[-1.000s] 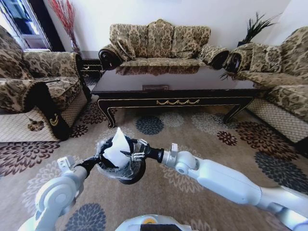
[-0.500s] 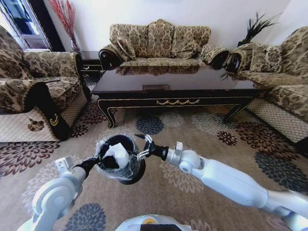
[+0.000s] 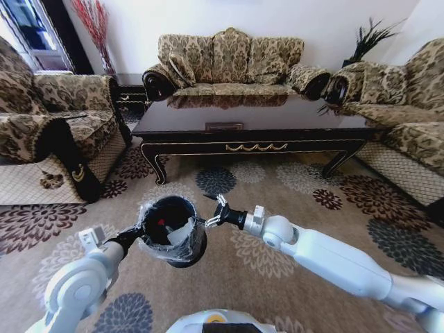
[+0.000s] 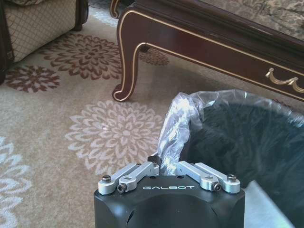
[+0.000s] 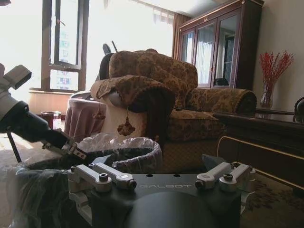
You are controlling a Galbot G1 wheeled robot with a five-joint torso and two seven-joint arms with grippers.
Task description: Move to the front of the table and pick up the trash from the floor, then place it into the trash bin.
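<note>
The right end effector (image 3: 216, 210), jaws apart and empty, is withdrawn to just right of the trash bin (image 3: 171, 231); the crumpled white paper (image 3: 180, 232) it held a second ago is now seen inside. The bin's rim is clamped by the left end effector (image 4: 168, 167), above the floor (image 3: 291, 198), near the worktop (image 3: 253, 121).

Daylight enters through the window (image 5: 64, 42), blown out white in right wrist view. Glossy surface (image 3: 250, 114) mirrors the sofa behind it. Head view bows toward its edges. Left pincer (image 4: 168, 176) housing slightly soft, close to lens.
</note>
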